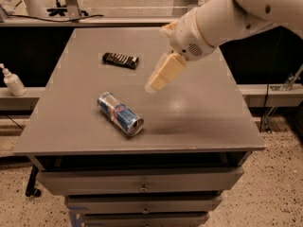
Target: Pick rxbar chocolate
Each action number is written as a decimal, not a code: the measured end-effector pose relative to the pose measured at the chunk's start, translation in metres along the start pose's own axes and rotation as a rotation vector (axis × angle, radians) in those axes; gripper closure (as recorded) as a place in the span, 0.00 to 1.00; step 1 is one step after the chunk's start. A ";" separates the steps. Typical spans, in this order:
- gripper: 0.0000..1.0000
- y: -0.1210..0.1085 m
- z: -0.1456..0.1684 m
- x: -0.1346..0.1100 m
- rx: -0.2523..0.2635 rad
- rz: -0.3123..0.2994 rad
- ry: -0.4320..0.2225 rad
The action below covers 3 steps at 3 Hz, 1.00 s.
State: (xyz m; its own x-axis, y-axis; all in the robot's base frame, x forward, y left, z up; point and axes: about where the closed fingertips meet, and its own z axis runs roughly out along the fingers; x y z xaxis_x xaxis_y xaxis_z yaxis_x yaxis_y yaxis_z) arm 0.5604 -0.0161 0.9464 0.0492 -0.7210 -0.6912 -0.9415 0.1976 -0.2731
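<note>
- A grey table (pixel 203 126) with drawers (pixel 142 186) under its top stands on a speckled floor; a dark gap and a low shelf run behind it.
- A blue and silver can (pixel 120 114) lies on its side near the table's front edge. It serves as the marker for the other places here.
- The rxbar chocolate (pixel 121 59) lies flat beyond the can, toward the back of the table and well apart from it. With open tabletop on every side of it, it looks easy to reach from above.
- A white pump bottle (pixel 12 79) stands off the table, well to the left of the can.
- The gripper (pixel 154 83) hangs in the air behind the can and to its right, tilted down and leftward. It sits between the can and the bar in depth, and to the right of both. That slant probably aims it toward the bar.
- The gripper is open. Nothing shows in its grasp, and it touches neither bar, can nor table.
</note>
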 end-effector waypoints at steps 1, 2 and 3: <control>0.00 -0.029 0.030 -0.041 0.068 0.012 -0.089; 0.00 -0.029 0.030 -0.041 0.068 0.011 -0.089; 0.00 -0.038 0.039 -0.042 0.118 0.041 -0.116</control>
State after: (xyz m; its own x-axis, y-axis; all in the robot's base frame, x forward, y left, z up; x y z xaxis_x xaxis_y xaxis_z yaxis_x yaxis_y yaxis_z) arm 0.6073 0.0328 0.9601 0.0563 -0.6305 -0.7741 -0.8980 0.3068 -0.3152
